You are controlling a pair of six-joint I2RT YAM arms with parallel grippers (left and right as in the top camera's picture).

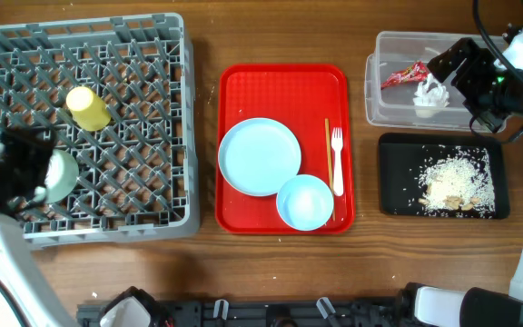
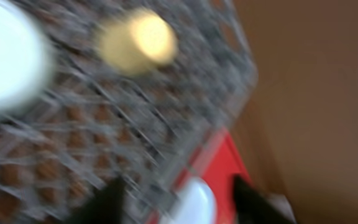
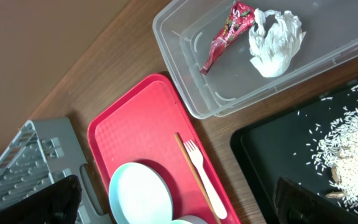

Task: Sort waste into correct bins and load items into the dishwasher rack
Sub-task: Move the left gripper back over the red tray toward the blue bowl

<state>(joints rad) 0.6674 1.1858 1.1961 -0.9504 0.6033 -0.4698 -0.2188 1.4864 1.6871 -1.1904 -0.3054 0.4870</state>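
Grey dishwasher rack holds the yellow cup and pale green bowl, with the left gripper beside the bowl, open and empty. Red wrapper and white napkin lie in the clear tub under the wide-open right gripper. Rice scraps cover the black tray.

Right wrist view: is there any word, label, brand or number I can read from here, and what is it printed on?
Red wrapper in the clear tub: pale printed lettering, too crumpled and small to read.
Red tray, plate, fork, black tray, grey rack: no text visible.
Readable text overall: none.
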